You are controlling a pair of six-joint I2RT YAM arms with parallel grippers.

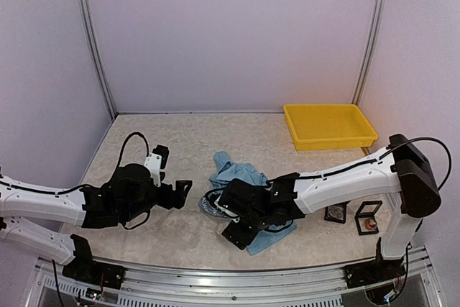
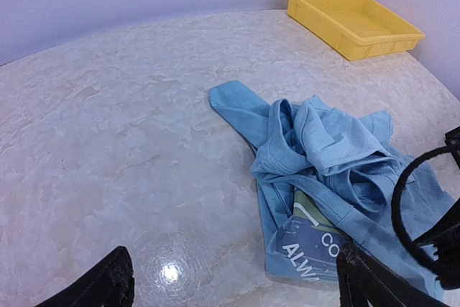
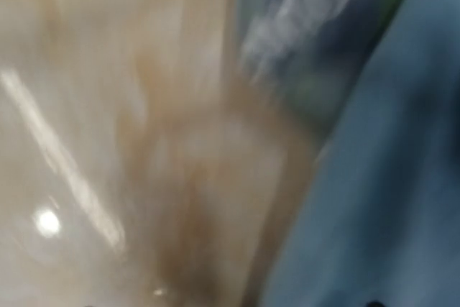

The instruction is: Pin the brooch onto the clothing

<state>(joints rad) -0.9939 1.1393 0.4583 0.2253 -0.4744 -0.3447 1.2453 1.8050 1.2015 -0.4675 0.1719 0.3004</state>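
Hovering, my left pincer (image 2: 233, 285) spread wide; crumpled blue T-shirt (image 2: 323, 156) ahead on glossy mottled table (image 2: 129, 141). My right pincer (image 1: 223, 206) over cloth.

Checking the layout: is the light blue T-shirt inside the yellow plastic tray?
No, the light blue T-shirt lies crumpled on the tabletop, apart from the yellow plastic tray.

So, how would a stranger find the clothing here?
On the marbled table, look near the middle, towards the near edge. There lies the clothing, a crumpled light blue T-shirt with white lettering. It is the only cloth; the yellow tray and black boxes are rigid.
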